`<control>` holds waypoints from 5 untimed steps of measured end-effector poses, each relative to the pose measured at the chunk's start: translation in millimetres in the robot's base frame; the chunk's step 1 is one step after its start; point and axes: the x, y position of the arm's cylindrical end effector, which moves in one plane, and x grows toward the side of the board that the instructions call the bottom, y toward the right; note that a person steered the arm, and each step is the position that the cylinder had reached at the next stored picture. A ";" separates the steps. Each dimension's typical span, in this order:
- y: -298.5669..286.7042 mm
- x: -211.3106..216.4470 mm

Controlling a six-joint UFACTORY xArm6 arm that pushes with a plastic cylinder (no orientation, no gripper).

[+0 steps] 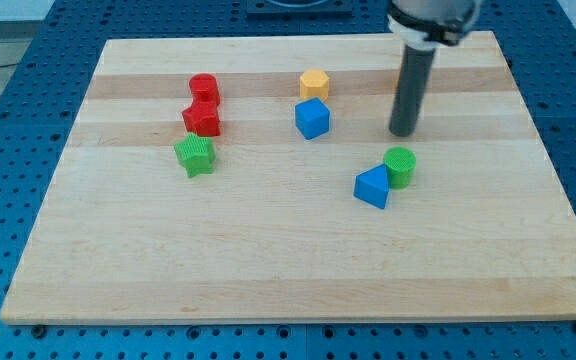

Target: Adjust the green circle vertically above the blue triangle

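Wood board [298, 270] on blue perforated table [28, 120], evenly lit.

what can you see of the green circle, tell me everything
The green circle is a short, upright cylinder, matte green with a lighter flat top, and looks like plastic. It stands on the wooden board at the view's right of centre, pressed against the blue triangle at its lower left. My tip hovers just above it in the view, apart.
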 end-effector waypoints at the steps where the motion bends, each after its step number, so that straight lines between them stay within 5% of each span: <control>1: 14.5 41.1; 5: -54.5 56.2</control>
